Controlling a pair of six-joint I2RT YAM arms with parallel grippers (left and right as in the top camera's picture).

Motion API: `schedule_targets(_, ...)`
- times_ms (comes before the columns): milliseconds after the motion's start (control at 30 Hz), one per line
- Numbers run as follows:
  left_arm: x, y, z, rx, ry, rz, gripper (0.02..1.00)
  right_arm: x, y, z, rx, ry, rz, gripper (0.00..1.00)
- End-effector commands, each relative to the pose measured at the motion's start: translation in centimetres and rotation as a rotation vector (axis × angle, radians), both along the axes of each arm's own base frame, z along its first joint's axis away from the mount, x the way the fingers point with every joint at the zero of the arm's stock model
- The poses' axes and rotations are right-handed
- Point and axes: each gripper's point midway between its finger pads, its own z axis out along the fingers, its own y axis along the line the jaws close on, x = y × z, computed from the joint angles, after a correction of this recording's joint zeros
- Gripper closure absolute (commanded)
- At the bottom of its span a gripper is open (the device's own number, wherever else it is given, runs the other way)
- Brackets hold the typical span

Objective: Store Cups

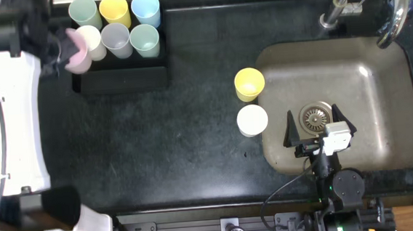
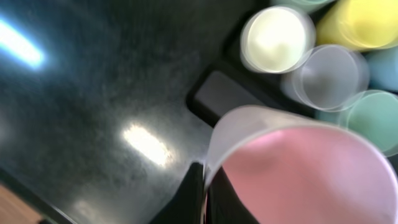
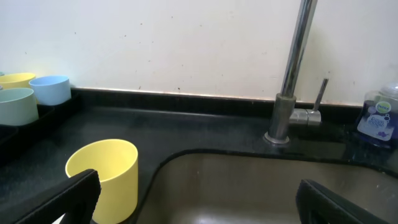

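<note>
My left gripper [image 1: 62,50] is shut on the rim of a pink cup [image 1: 78,53], which it holds tilted at the left end of the black tray [image 1: 124,80]. In the left wrist view the pink cup [image 2: 311,174] hangs beside a cream cup [image 2: 277,37] and a grey cup [image 2: 329,78]. Several pastel cups stand in the tray. On the counter by the sink's left rim stand a yellow cup [image 1: 249,83] and a white cup [image 1: 252,120]. My right gripper [image 1: 315,127] hangs open over the sink, and the yellow cup [image 3: 106,177] is beside one of its fingers [image 3: 71,198].
The steel sink [image 1: 378,67] takes up the right side, with a faucet [image 3: 291,81] behind it and a soap bottle [image 3: 378,118] at the far right. Dark countertop [image 1: 165,155] lies between tray and sink. A bare slot of the tray [image 2: 227,93] lies by the pink cup.
</note>
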Motion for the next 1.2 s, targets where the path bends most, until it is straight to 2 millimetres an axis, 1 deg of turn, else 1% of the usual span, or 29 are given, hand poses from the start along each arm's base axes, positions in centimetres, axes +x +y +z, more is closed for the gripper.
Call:
schedule_targets(33, -1.2, 0.1, -5.9, -0.206, 0.007, 0.058, 0.982, 0.0, -0.1, -0.4, 0.007, 0.001, -0.002, 0.005)
schedule_targets(133, -0.7, 0.3, -7.2, -0.248, 0.006, 0.066, 0.982, 0.0, -0.1, -0.4, 0.007, 0.001, -0.002, 0.005)
schedule_targets(300, 0.2, 0.6, -7.8, -0.239, -0.005, 0.068, 0.982, 0.0, -0.1, -0.4, 0.007, 0.001, -0.002, 0.003)
schedule_targets(467, 0.3, 0.7, -9.1, -0.245, 0.032, 0.076, 0.982, 0.0, -0.1, -0.4, 0.007, 0.001, -0.002, 0.003)
schedule_targets(567, 0.3, 1.1, -9.9, -0.230, 0.054, 0.106, 0.982, 0.0, -0.1, -0.4, 0.007, 0.001, -0.002, 0.003)
schedule_targets(700, 0.8, 1.4, -10.8, -0.223, 0.057, 0.118, 0.982, 0.0, -0.1, -0.4, 0.007, 0.001, -0.002, 0.003)
schedule_targets(833, 1.6, 1.6, -10.9, -0.220, 0.034, 0.116, 0.982, 0.0, -0.1, -0.4, 0.007, 0.001, -0.002, 0.003)
schedule_targets(1200, 1.5, 2.3, -11.0, -0.179, 0.041, 0.126, 0.982, 0.0, -0.1, -0.4, 0.007, 0.001, -0.002, 0.003)
